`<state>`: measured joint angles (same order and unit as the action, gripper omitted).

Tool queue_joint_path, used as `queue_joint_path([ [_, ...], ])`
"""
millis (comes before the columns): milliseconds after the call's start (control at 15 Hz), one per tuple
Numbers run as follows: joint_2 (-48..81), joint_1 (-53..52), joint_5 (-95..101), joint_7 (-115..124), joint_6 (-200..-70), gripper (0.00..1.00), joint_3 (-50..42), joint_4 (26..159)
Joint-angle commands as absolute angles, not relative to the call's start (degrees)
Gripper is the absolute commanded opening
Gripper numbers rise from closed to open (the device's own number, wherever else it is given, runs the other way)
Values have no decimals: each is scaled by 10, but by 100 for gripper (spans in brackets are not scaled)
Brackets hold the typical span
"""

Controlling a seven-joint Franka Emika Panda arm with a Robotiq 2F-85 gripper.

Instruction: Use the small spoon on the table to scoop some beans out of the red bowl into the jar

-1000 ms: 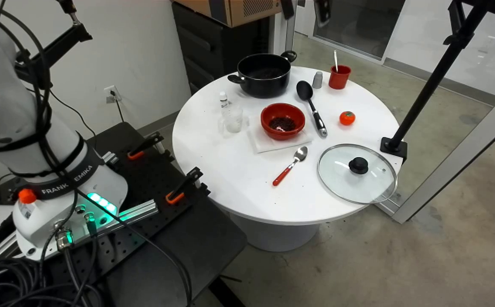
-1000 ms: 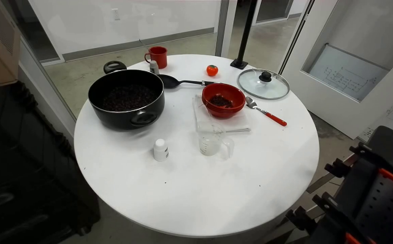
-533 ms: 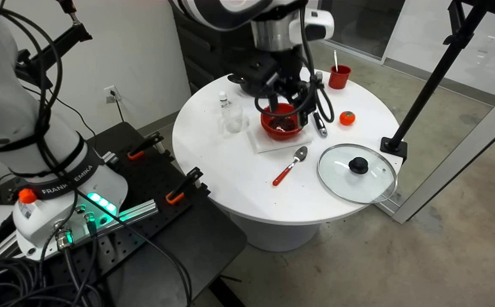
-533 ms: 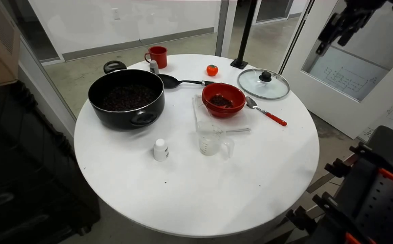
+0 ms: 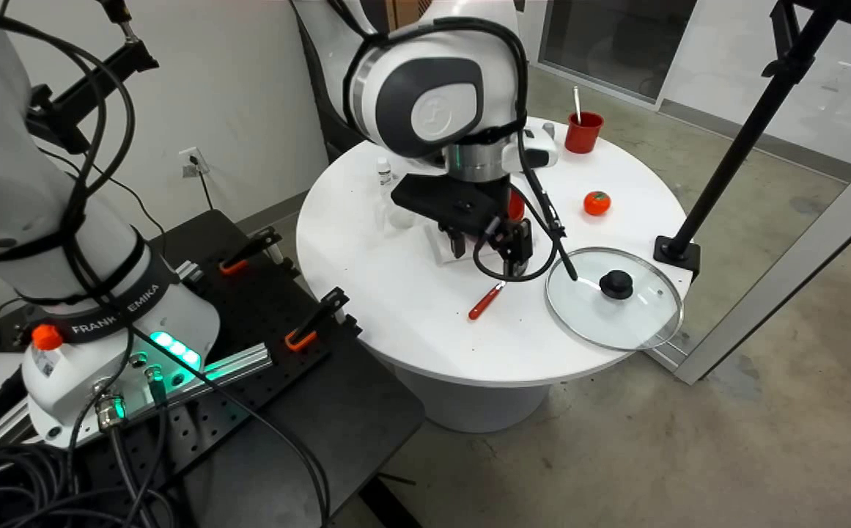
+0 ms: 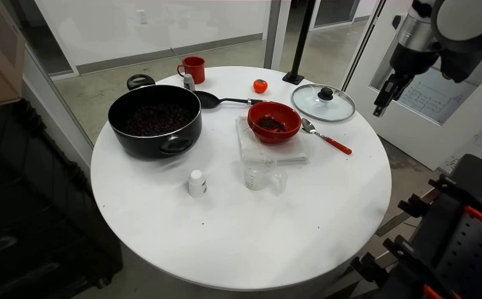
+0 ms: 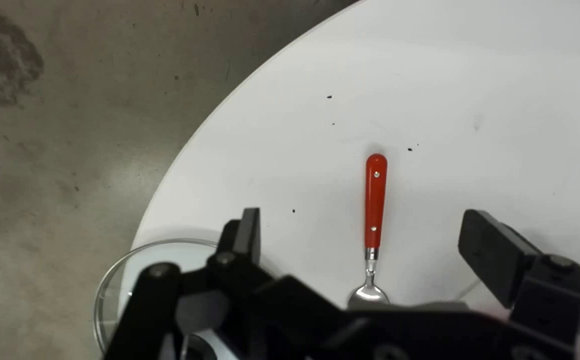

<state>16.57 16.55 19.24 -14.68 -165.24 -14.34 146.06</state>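
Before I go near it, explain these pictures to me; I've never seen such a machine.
The machine is a robot arm with a gripping claw. Two views come from cameras outside it, in different places; the third from a camera on its wrist, looking down. On the round table are a pot, a bowl with dark beans, a clear jar, a small spoon, a black spoon, a lid, a cup and a tomato. The claw is open and holds nothing; the wrist view shows the small spoon below it.

In an exterior view, hand w/ jaws apart over tbl hides pt of sm spoon
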Motion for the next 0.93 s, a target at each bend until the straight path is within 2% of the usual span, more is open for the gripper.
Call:
queue_joint_path([
  [0,235,190,185,-229,-1693,100,-126,1436],
  [533,314,253,139,-229,-1770,100,-71,1410],
  [867,347,259,125,-224,-1758,100,-42,1381],
])
